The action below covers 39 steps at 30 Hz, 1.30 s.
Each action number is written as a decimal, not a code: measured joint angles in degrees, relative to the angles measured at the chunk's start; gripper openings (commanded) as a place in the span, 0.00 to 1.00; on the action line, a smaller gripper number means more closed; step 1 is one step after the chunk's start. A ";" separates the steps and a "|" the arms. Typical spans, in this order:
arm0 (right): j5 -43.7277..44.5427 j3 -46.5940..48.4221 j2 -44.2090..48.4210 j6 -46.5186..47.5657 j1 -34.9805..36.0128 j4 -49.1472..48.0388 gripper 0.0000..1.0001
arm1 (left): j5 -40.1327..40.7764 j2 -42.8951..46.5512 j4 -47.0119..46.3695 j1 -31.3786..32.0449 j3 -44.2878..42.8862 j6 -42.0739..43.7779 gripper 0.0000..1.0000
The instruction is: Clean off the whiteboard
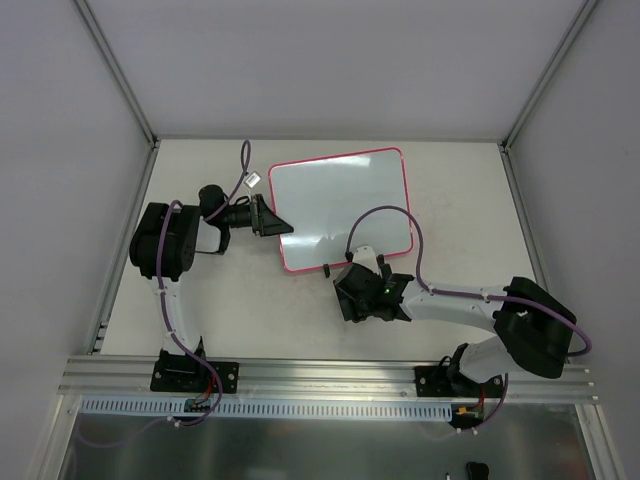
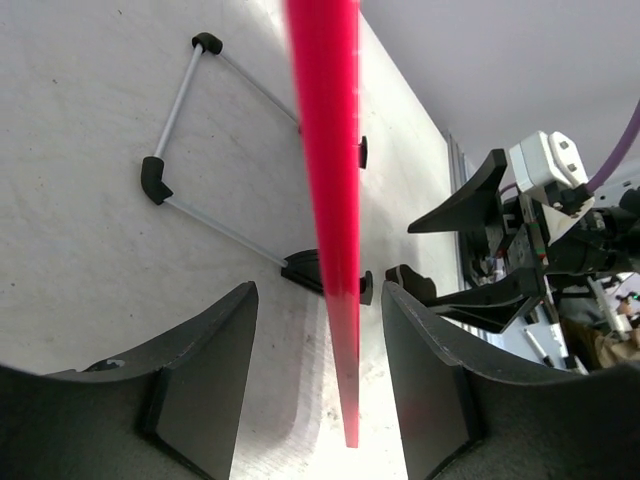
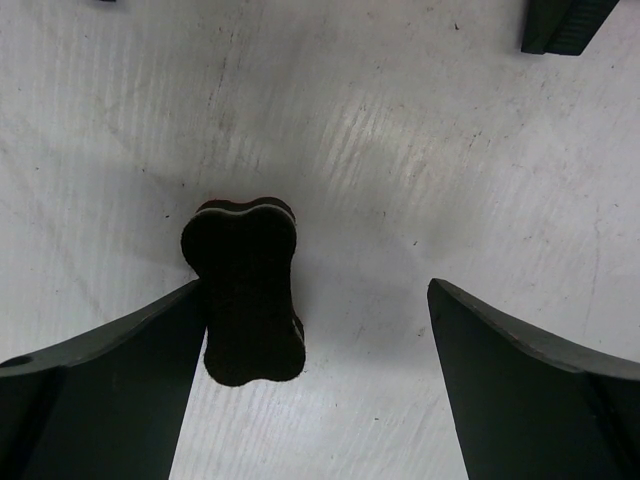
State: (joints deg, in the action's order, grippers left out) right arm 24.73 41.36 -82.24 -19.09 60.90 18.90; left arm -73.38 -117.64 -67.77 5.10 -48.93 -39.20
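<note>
The whiteboard [image 1: 345, 205], glossy white with a pink-red frame, lies at the middle back of the table. My left gripper [image 1: 270, 220] is at its left edge. In the left wrist view the red frame edge [image 2: 330, 150] runs between the open jaws of the left gripper [image 2: 318, 290], with a gap on both sides. My right gripper [image 1: 358, 283] hovers by the board's near edge. In the right wrist view this gripper [image 3: 316, 285] is open over the bone-shaped eraser [image 3: 245, 290], which lies black felt up on the table beside the left finger [image 3: 130, 370].
A wire stand with black corner pieces [image 2: 175, 130] shows on the table side of the board's edge. Grey walls and aluminium posts [image 1: 120, 70] enclose the table. An aluminium rail [image 1: 320, 370] runs along the near edge.
</note>
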 measured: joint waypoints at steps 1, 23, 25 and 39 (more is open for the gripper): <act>0.04 0.00 0.00 0.00 0.00 0.00 0.95 | -0.09 -0.31 -1.18 -0.33 0.09 -1.27 0.53; 0.35 -0.04 11.87 2.12 0.11 0.55 0.99 | -0.22 -0.79 -6.05 -5.18 7.43 -15.91 0.76; 0.39 -0.04 14.99 2.89 0.11 0.57 0.99 | 0.24 0.22 -6.05 -5.79 9.05 -16.02 0.77; 0.81 -2.08 26.56 5.79 -2.43 1.07 0.99 | 5.29 16.15 -6.56 -10.88 23.91 -15.43 0.99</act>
State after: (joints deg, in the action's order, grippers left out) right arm 25.54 39.29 -55.68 -13.30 58.48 19.97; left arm -68.10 -101.49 -74.32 -5.78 -25.02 -54.63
